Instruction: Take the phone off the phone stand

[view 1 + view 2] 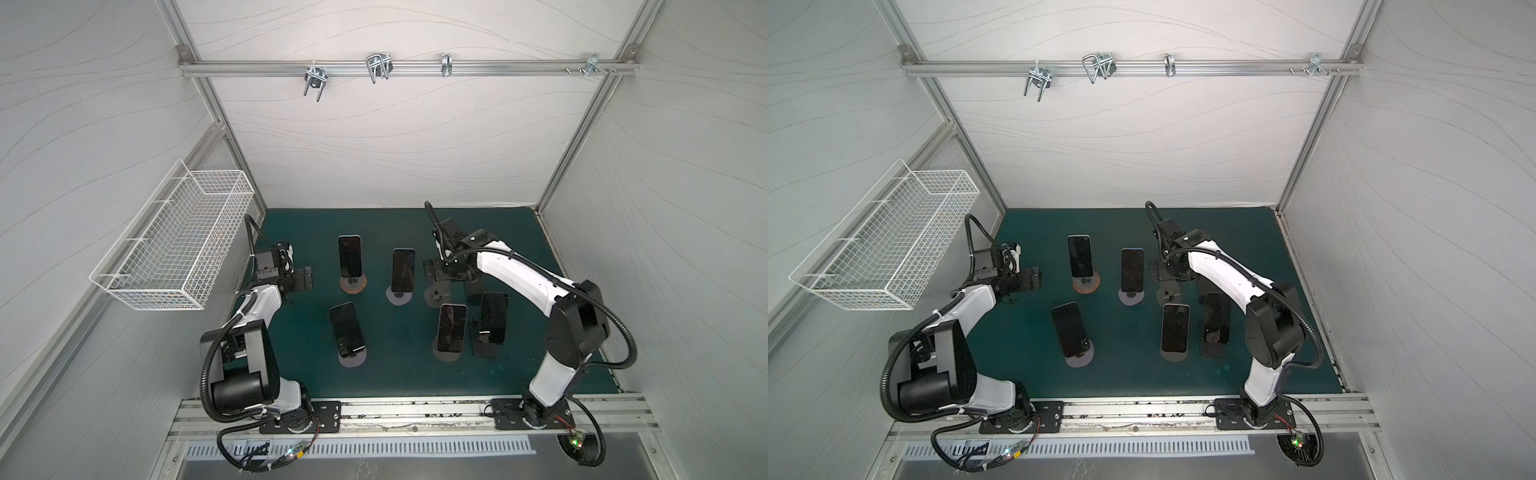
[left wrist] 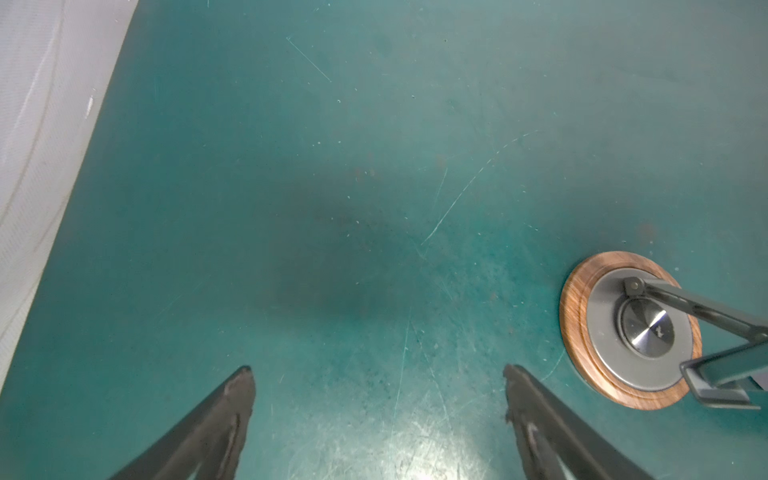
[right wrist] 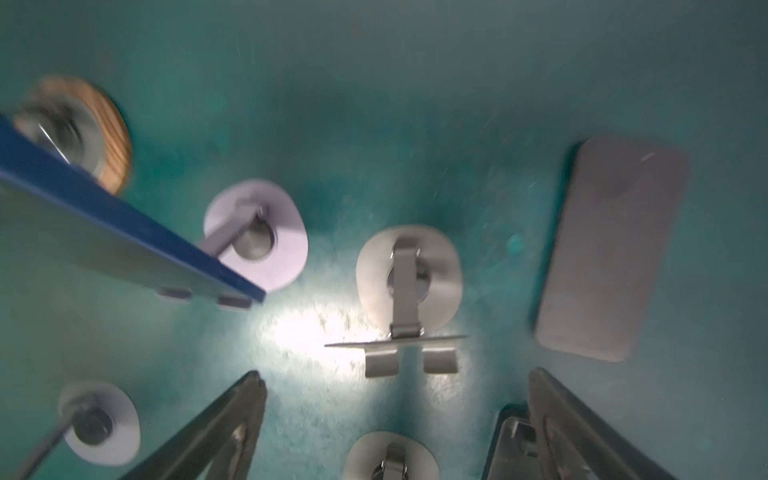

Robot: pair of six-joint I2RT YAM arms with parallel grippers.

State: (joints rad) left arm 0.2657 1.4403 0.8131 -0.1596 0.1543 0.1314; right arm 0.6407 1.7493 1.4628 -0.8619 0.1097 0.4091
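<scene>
Hovering our right gripper (image 3: pixel 395 376), jaws apart, over the bare stand (image 3: pixel 409 274) | phone (image 3: pixel 611 249) is lying flat on the mat (image 3: pixel 415 124) beside it, long axis roughly along the stand's arm | we are judging the right arm nearer; left gripper (image 2: pixel 378 370) gaping too.

The right hand (image 3: pixel 395 376) gapes over a grey stand (image 3: pixel 409 278), beside a phone (image 3: pixel 615 249) flat on the green mat (image 3: pixel 415 124).

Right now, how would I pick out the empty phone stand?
Start at the green mat and go to its back row. Just on the near side of the right claw sits a grey round-based stand. Its cradle alone is bare; all its neighbours are loaded.
</scene>
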